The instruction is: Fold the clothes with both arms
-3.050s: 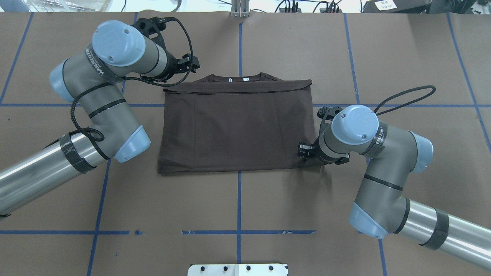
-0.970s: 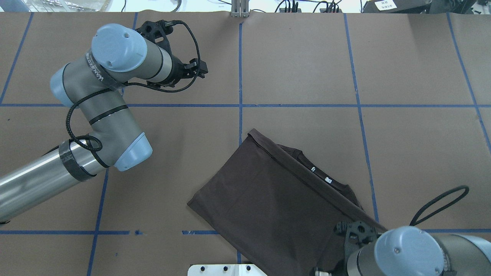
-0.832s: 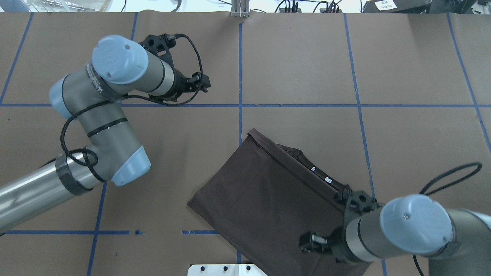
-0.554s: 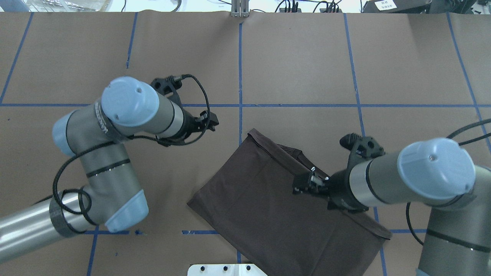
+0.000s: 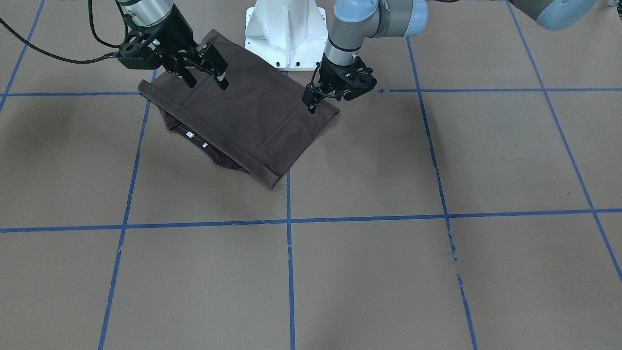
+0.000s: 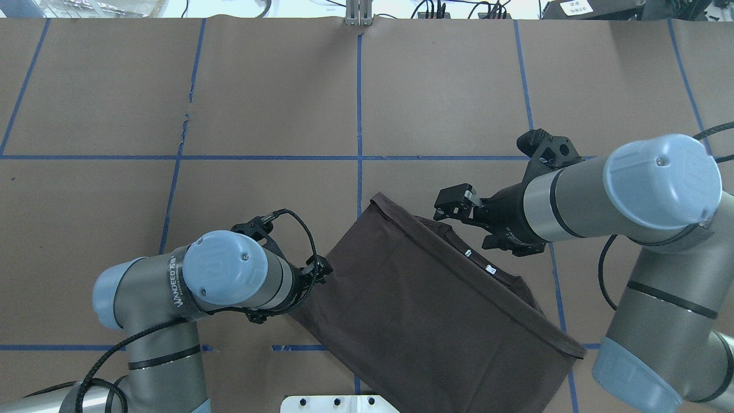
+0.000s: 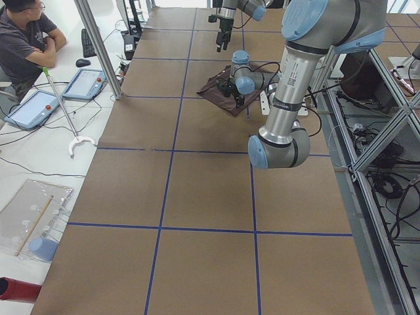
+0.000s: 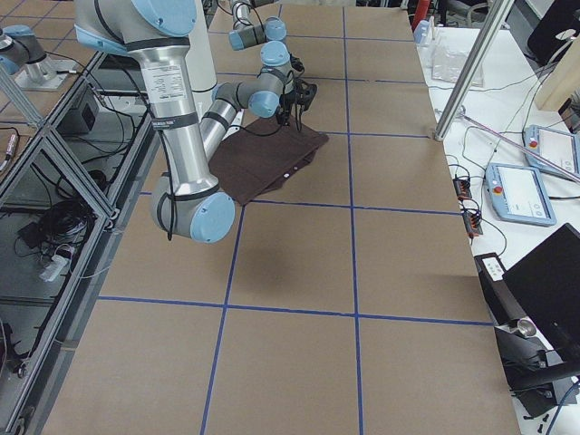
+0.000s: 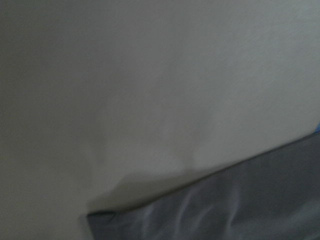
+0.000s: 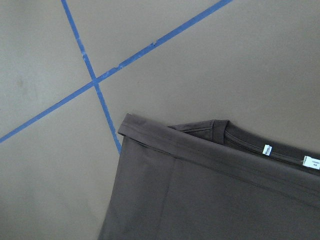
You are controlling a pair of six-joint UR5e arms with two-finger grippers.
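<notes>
Your right gripper (image 5: 208, 82): fingers (image 5: 217, 72) spread wide, clasping nothing, hovering above the folded T-shirt (image 6: 424, 310). Your left gripper (image 5: 312, 101): low at the shirt's side corner; its fingers are parted wide. T-shirt: lying askew on the table (image 6: 459, 86), close to the white base (image 5: 286, 29).

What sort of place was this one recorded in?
Probably a robotics lab or test cell: a table covered in brown paper with a blue tape grid, a person seated beside touch-screen control pads, and loose cables along the side.
</notes>
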